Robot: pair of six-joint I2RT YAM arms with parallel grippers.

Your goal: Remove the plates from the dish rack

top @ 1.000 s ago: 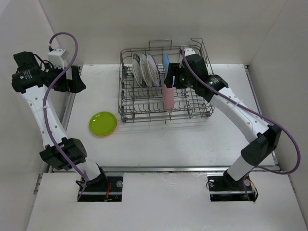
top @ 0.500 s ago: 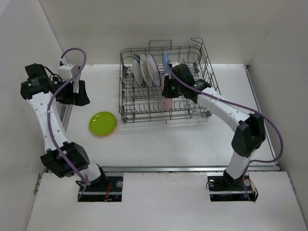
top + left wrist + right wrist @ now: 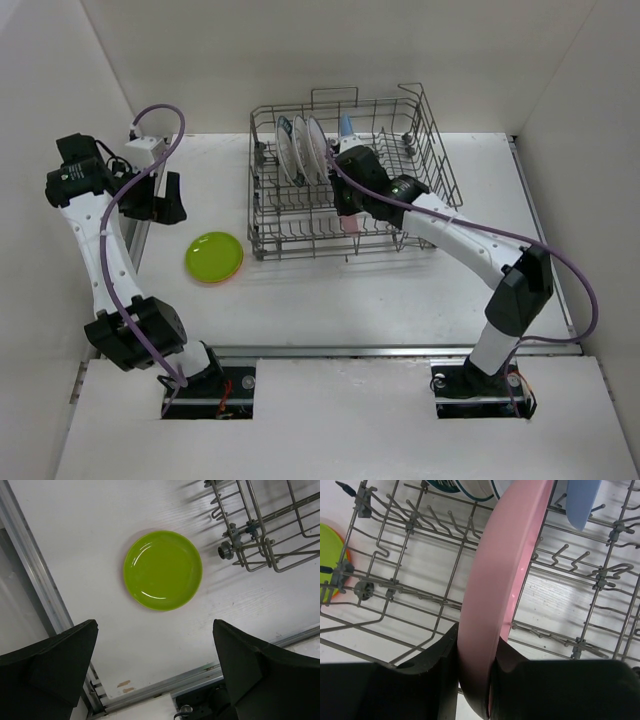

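While your right gripper (image 3: 472, 655) pinches the rim of the pink plate (image 3: 510, 565), that plate stands on edge inside the dish rack (image 3: 290, 215), beside the blue plate (image 3: 582, 500). Your left gripper (image 3: 154, 630) hangs spread wide above the green plate (image 3: 162, 570) on the table (image 3: 75, 530).

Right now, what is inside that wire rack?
Inside the dish rack stand three white plates, a light blue plate and a pink plate pinched by the right hand. From above, that arm covers most of the pink plate.
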